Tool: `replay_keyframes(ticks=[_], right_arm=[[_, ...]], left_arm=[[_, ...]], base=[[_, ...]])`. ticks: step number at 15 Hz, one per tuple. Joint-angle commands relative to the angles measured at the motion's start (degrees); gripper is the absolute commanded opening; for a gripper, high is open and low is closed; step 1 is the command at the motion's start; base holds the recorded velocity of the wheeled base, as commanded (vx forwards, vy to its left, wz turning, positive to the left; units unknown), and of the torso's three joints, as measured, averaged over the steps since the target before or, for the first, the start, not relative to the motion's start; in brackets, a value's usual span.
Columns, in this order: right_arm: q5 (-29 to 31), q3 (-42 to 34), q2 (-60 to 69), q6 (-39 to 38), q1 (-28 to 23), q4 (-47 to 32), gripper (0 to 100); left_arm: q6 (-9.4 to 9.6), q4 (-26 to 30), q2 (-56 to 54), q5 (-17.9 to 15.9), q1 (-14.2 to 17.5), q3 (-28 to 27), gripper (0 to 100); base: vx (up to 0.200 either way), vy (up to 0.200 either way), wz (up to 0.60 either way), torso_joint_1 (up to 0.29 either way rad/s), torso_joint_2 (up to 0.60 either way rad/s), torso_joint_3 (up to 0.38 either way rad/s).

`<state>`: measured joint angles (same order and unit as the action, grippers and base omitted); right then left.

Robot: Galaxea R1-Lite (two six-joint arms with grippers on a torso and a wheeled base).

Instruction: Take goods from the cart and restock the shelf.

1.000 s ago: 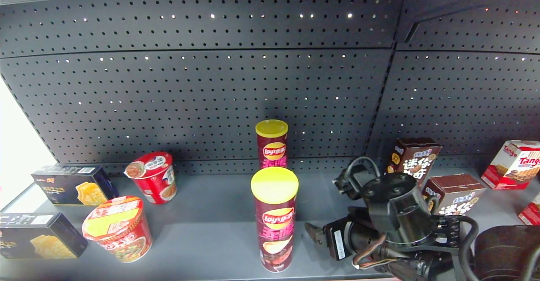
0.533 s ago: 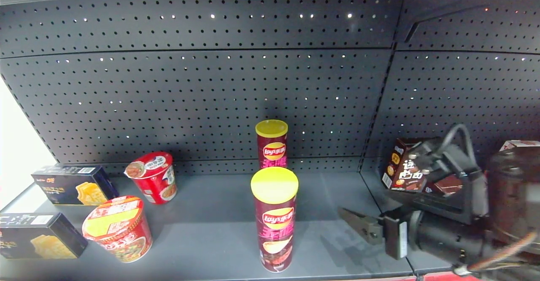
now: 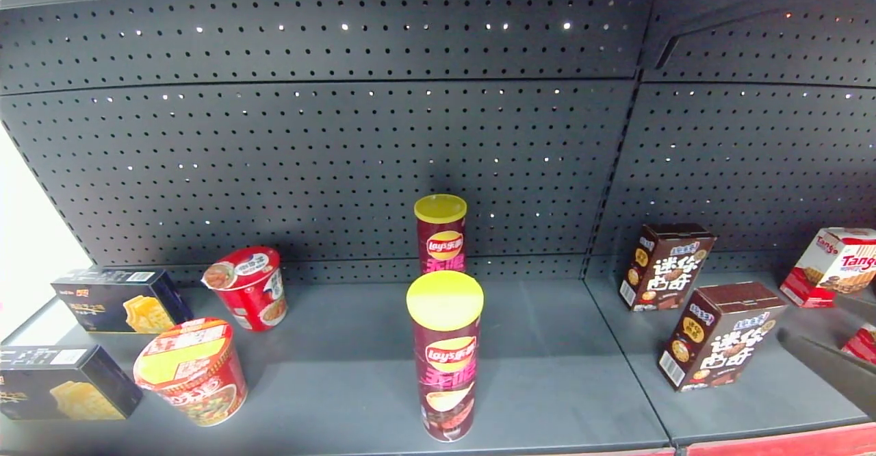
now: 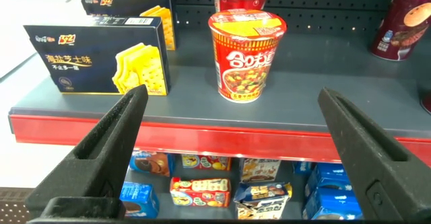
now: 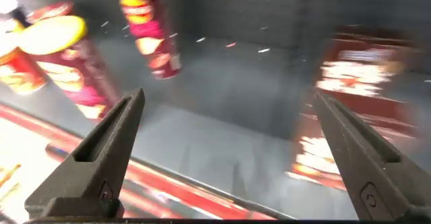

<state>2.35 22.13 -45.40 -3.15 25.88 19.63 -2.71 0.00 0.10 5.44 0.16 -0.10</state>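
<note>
Right wrist view: right gripper [image 5: 229, 96] spread, empty, near front cookie box [image 5: 71, 76], left gripper [image 4: 234, 91] likewise spread; a careless swing could topple that box.

left gripper [image 4: 232, 95]: jaws were spread wide, pointing forward and level.
left fingers [image 4: 111, 150]: dark wedges, narrowing to the tips, each splayed outward from the wrist.
right gripper [image 5: 229, 97]: jaws were also spread wide, tips level with each other.
right fingers [image 5: 101, 153]: same dark wedges, splayed outward.
head view: one right finger [image 3: 831, 372] sat low at the right edge, tip aimed left.
</note>
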Motion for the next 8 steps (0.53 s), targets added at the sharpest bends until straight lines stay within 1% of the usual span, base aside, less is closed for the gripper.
replay_keyframes(ticks=[1, 2, 3, 4, 6, 8], right_arm=[[-6.40, -10.35, 15.34, 1.56, -13.14, -0.03, 100], [-5.69, -12.99, 17.45, 1.65, -14.89, -0.12, 100], [-3.32, -15.71, 19.73, 1.74, -16.65, -0.12, 100], [1.07, -19.05, 23.16, 2.18, -18.76, -0.38, 100], [2.74, -21.86, 29.40, 2.35, -22.80, -3.81, 100], [2.31, -21.95, 33.80, 2.35, -24.39, -7.67, 100]], left_arm=[[-0.02, 0.00, 0.08, 0.01, 0.02, 0.01, 100], [-0.02, 0.00, 0.08, 0.01, 0.02, 0.01, 100], [-0.02, 0.00, 0.08, 0.01, 0.02, 0.01, 100], [-0.02, 0.00, 0.08, 0.01, 0.02, 0.01, 100], [-0.02, 0.00, 0.08, 0.01, 0.02, 0.01, 100], [-0.02, 0.00, 0.08, 0.01, 0.02, 0.01, 100]], base=[[0.000, 0.000, 0.00, 0.000, 0.00, 0.000], [0.000, 0.000, 0.00, 0.000, 0.00, 0.000], [0.000, 0.000, 0.00, 0.000, 0.00, 0.000], [0.000, 0.000, 0.00, 0.000, 0.00, 0.000], [0.000, 0.000, 0.00, 0.000, 0.00, 0.000], [0.000, 0.000, 0.00, 0.000, 0.00, 0.000]])
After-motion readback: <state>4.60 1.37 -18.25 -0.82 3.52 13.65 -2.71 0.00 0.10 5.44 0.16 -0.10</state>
